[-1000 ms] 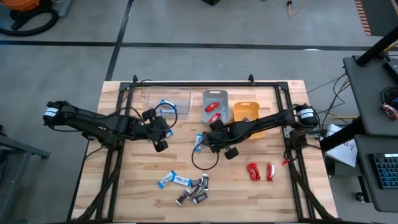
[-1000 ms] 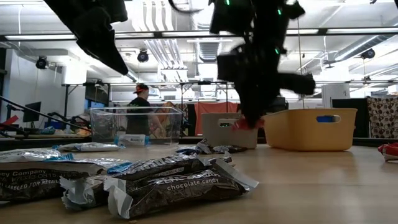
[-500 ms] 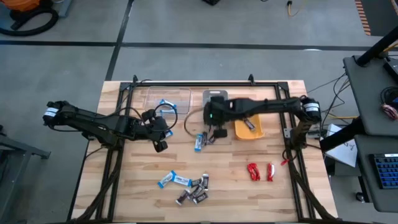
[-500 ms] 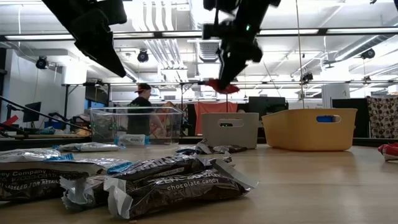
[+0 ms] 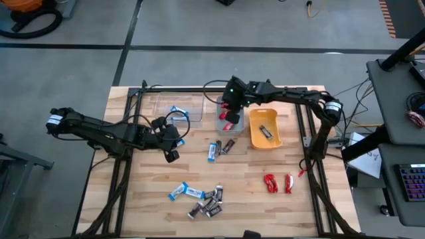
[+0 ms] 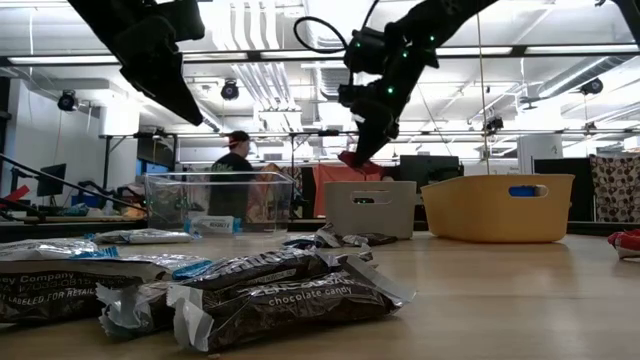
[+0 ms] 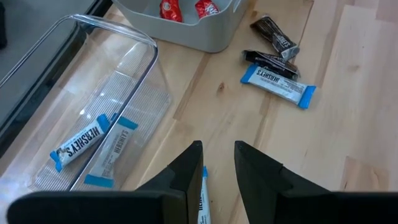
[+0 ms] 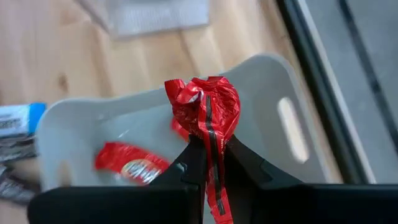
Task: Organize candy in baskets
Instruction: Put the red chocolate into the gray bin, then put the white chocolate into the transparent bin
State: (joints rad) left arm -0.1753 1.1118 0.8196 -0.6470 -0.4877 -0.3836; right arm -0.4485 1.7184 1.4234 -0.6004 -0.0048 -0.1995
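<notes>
My right gripper (image 5: 230,118) hangs above the grey basket (image 5: 220,127), shut on a shiny red candy (image 8: 205,106); the low view shows it well above the basket's rim (image 6: 370,185). Two red pieces (image 7: 169,9) lie in that basket. My left gripper (image 7: 214,165) waits above the table near the clear basket (image 5: 179,101), which holds two blue-and-white bars (image 7: 81,142). Its fingers stand apart, and a strip of a blue-and-white bar (image 7: 201,196) shows by one finger's inner edge. The orange basket (image 5: 254,136) holds a dark bar (image 5: 265,131). My right gripper pinches the red candy's crinkled wrapper at its lower end (image 8: 209,135) between the two fingertips. The fingers slant down from the table's right side. The rest of the piece sticks out past the fingertips, lifted clear over the grey basket. My left gripper: I cannot tell whether the bar at its finger touches it.
Loose candy lies on the wood: a blue bar (image 5: 212,151) and dark bars (image 5: 228,145) in front of the grey basket, a mixed pile (image 5: 199,198) near the front, two red pieces (image 5: 279,182) at the right. A person (image 6: 232,175) stands beyond the table.
My right gripper has swung from the table's middle toward the far edge and risen, rolling as it went, carrying the red candy lifted clear. It now stands over the grey basket. My left arm has kept still.
</notes>
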